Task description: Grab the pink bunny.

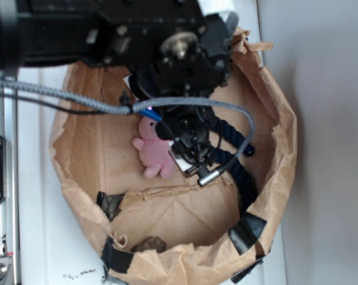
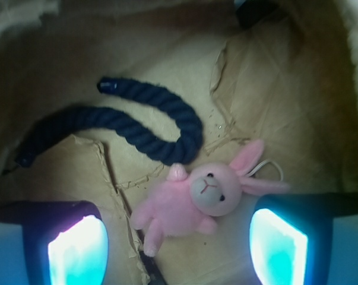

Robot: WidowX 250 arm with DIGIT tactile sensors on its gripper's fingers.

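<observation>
The gripper [image 2: 177, 237] is open, its 2 lit pads at the lower left [image 2: 78, 252] and lower right of the wrist frame with nothing between them but the bunny [image 2: 190, 205]; it holds nothing yet. The bunny lies face up on the floor of the paper bag [image 1: 84, 142], in the lower centre of the wrist view, ears pointing to the right, its white loop [image 2: 271, 169] just past them; in the exterior view it shows pink at centre, partly hidden by the arm. The rope [image 2: 137, 127] curves through the upper left, its bend touching or nearly touching the bunny's upper paw (hard to tell which). To do this well, I judge the jaws should come straight down astride the body; closing low on the torso, clear of the rope and of the torn paper flaps beside it, looks the safest hold.
</observation>
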